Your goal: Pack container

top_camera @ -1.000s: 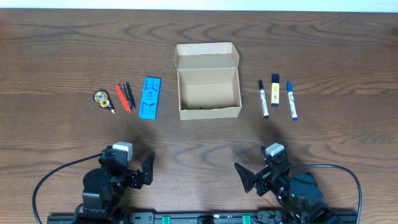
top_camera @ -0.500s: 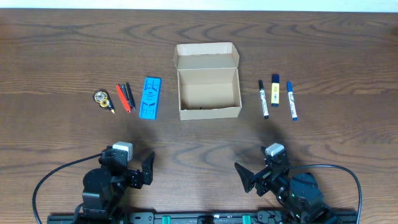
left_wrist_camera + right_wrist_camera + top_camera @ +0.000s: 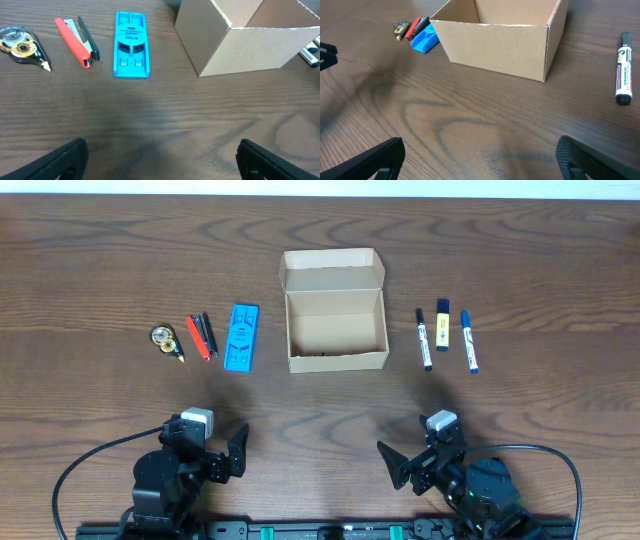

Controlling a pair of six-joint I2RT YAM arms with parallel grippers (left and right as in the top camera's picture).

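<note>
Nothing has moved since a second ago: your two arms sit where they were at the near edge of the counter [image 3: 320,405], and every item lies as before. Your left pincer [image 3: 161,147] is spread wide, its two fingers showing only at the lower corners of the left wrist view, with bare wood between them and nothing held. Your right pincer [image 3: 480,145] is spread just as wide and is likewise empty. The box [image 3: 337,332] stands open in the middle of the counter, well ahead of both arms and roughly between them. Its lid [image 3: 332,272] is folded back on the far side, and you can see the bare cardboard floor inside. To your left of the box, just beside it, lies a blue piece [image 3: 241,338] of flat plastic, lengthwise toward you. Further left comes an open stapler with a red top and a black base, slightly slanted, then a correction tape [image 3: 163,337] at the end of the row. To your right of the box three items lie side by side, apart from each other: a black marker [image 3: 424,339] nearest the box, a highlighter [image 3: 442,325] in the middle, and a blue marker [image 3: 469,342] outermost. All of them rest on the counter, outside the box.
</note>
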